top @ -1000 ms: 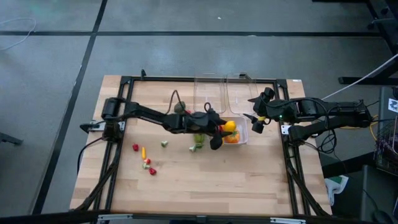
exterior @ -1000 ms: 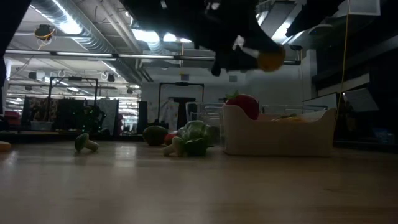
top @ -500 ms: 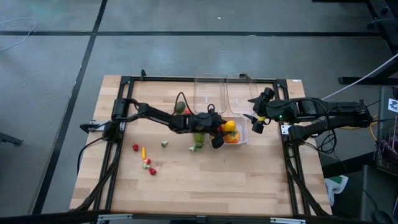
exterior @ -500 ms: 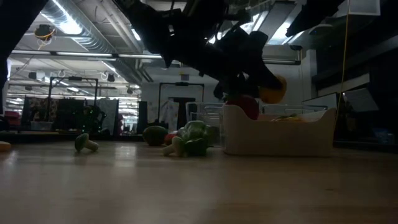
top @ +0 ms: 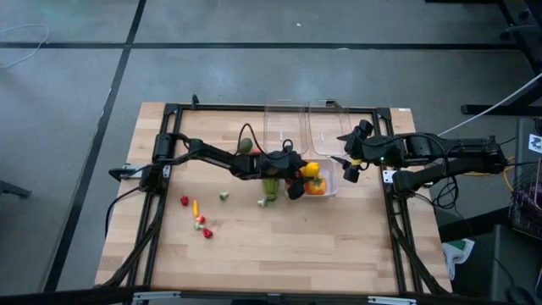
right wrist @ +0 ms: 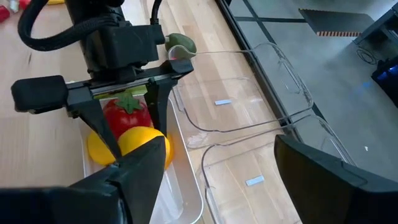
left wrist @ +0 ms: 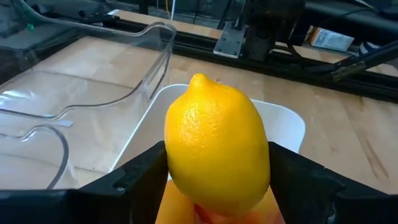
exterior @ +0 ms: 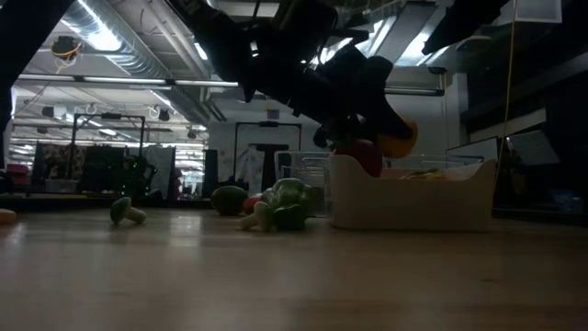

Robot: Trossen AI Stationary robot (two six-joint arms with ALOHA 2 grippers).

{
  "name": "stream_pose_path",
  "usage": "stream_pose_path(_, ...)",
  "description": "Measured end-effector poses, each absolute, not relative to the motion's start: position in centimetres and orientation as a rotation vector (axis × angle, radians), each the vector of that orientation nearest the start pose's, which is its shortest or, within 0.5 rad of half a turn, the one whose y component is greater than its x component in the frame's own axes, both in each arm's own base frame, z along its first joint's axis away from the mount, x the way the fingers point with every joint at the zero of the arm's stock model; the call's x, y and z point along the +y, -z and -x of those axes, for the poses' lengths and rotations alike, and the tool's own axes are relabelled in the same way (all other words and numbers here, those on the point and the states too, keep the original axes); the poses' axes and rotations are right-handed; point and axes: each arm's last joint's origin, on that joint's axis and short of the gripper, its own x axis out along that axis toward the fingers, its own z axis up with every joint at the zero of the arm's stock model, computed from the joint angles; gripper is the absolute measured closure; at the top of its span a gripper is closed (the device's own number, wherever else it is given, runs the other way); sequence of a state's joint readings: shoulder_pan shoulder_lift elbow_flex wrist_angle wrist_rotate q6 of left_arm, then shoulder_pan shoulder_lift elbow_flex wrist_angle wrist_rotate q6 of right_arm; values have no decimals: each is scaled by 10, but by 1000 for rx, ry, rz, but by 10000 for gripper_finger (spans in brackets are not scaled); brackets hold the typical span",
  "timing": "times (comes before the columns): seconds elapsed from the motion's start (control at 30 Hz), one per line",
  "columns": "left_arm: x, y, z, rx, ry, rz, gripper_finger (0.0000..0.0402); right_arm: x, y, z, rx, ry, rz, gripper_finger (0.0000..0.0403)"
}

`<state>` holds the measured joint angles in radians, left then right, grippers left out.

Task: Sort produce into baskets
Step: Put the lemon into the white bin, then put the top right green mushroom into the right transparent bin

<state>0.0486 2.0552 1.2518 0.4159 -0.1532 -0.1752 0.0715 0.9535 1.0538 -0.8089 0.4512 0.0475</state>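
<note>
My left gripper is shut on a yellow lemon just above the whitish tub, at the tub's left end. In the low view the lemon hangs over the tub's rim. The tub holds a red tomato and orange pieces. Two clear tubs stand side by side behind it. My right gripper waits open and empty at the tub's right, its fingers wide apart in its wrist view. My left gripper pinches the lemon's two opposite sides between its two fingers, around its middle. The fingers come from the table's left, slanting down. The lemon is lifted clear over the whitish tub, its pointed end facing away from the gripper.
Loose produce lies on the table left of the tubs: a green leafy piece, a small green bit, red bits, a yellow bit and a green piece behind my left arm. Most of the near half of the table is bare wood.
My left gripper has gone down with the lemon toward the whitish tub, still shut on it. The lemon now hangs just above the tub's rim.
</note>
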Motion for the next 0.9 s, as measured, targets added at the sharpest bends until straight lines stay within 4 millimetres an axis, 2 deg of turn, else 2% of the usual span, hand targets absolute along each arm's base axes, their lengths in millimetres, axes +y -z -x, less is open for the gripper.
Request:
stream_pose_path(0.2, 27, -165, -444, 378, -234, 152, 113, 0, -342, -177, 679, 380, 139, 105)
stream_pose_path(0.6, 31, -168, -444, 369, -243, 154, 110, 0, -342, -177, 679, 379, 139, 105)
stream_pose_path(0.77, 39, -183, -440, 347, -261, 158, 109, 0, -342, -177, 680, 380, 139, 105)
stream_pose_path(0.9, 47, -204, -433, 316, -275, 154, 109, 0, -342, -177, 680, 380, 139, 105)
